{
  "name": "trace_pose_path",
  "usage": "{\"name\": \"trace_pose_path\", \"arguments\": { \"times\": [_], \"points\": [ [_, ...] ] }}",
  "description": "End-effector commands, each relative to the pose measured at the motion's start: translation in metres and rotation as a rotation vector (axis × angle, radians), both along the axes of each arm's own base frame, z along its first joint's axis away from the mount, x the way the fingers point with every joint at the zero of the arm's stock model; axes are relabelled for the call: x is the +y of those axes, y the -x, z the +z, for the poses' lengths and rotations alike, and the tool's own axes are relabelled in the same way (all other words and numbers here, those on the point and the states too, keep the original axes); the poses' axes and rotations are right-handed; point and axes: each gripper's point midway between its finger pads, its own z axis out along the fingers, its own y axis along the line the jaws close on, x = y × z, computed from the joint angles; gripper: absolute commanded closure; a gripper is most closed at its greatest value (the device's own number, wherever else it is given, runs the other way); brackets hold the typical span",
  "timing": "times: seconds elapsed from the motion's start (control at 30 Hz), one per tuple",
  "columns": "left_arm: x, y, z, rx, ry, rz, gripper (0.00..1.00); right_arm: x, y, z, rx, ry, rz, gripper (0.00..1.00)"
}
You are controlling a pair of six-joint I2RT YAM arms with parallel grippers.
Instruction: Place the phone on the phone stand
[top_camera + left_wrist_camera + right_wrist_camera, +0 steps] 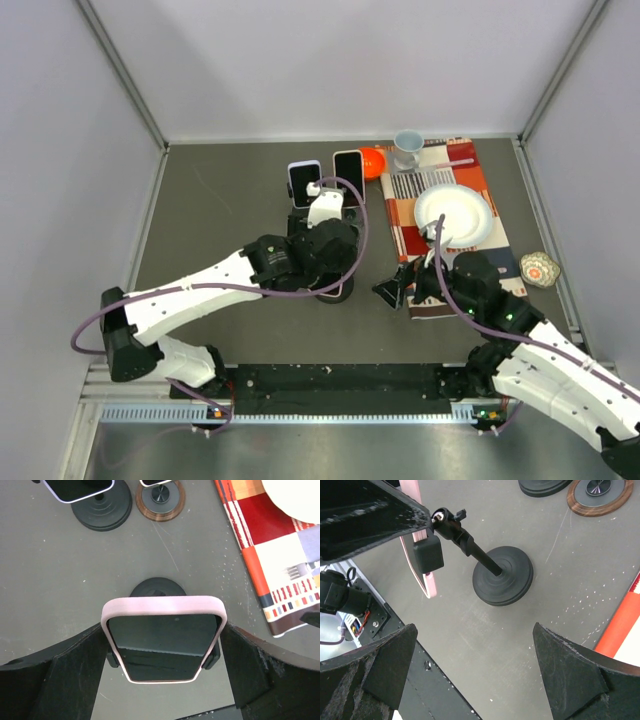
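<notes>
Sitting in the clamp of the black phone stand [502, 575] is the phone [165, 642] with its pink rim. My left gripper [164, 667] is spread wide, one finger on each side of the phone, not squeezing it. My right gripper [477, 665] is spread wide too, holding nothing, near the stand's round foot.

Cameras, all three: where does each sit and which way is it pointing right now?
Top external: above and behind the bases, looking down on the table; the left arm and right arm both show.
Left wrist: on the left arm, looking down over the pink-cased phone on its stand; the left gripper's fingers flank it.
Right wrist: low, facing left at that stand from the side; the right gripper's fingers fill the bottom corners.
Shared: both wrist views catch phone, stand and two farther stand bases.
</notes>
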Motion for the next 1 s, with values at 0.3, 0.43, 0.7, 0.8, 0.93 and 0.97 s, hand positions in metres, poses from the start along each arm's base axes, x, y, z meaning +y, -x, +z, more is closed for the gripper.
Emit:
{"name": "trace_pose_path", "arguments": {
  "times": [0.3, 0.43, 0.7, 0.8, 0.93, 0.97],
  "points": [
    [0.003, -0.013, 0.01, -0.091, -0.065, 0.081, 0.8, 0.006, -0.004, 0.018, -0.061, -0.018, 0.029, 0.01],
    [0.025, -0.009, 0.017, -0.11, -0.096, 0.107, 1.0, 0.008, -0.011, 0.025, -0.071, -0.01, 0.015, 0.01],
    [0.099, 0.001, 0.049, -0.184, -0.169, 0.226, 1.0, 0.002, -0.017, 0.023, -0.066, -0.008, -0.037, 0.02],
    [0.123, -0.006, 0.057, -0.201, -0.177, 0.287, 1.0, -0.003, -0.015, 0.021, -0.068, -0.019, -0.059, 0.02],
    [0.146, -0.023, 0.068, -0.229, -0.156, 0.36, 1.0, -0.007, -0.011, 0.018, -0.066, -0.033, -0.067, 0.02],
    [0.151, -0.028, 0.069, -0.235, -0.151, 0.37, 1.0, -0.008, -0.01, 0.021, -0.074, -0.04, -0.067, 0.02]
  ]
}}
